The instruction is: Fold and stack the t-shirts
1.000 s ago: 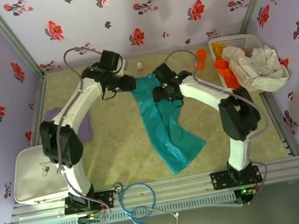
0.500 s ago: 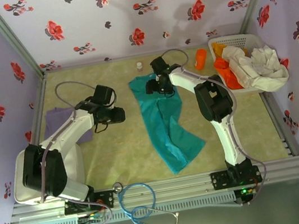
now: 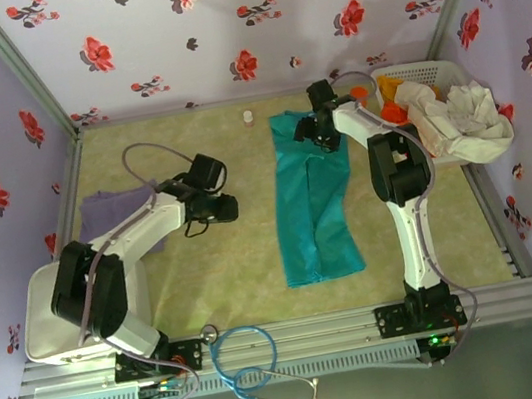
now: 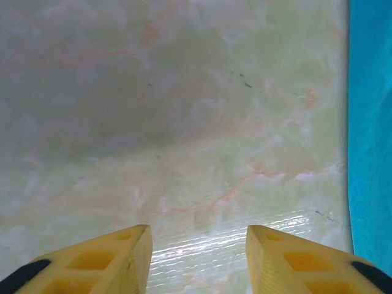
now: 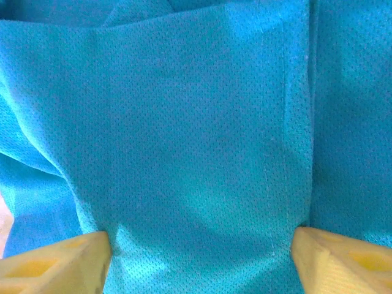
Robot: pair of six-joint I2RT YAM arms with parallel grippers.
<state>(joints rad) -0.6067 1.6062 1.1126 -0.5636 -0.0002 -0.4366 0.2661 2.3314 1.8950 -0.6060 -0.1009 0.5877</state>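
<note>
While teal t-shirt (image 3: pixel 312 202) is spread beneath right end effector (image 5: pixel 201 236), jaws are held wide, nothing gripped; left end effector (image 4: pixel 197 231) held part-open, empty, beside shirt.

Teal t-shirt (image 3: pixel 312 202) flat, perhaps folded lengthwise

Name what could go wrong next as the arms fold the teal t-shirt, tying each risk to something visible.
The right claw stands open over layered folds at the far end of the teal t-shirt; closing there may pinch several layers and bunch it.
The orange cup stands close to that claw; a swing could topple it.
The left claw is off the shirt, over bare table; a one-ended lift might skew it.
</note>
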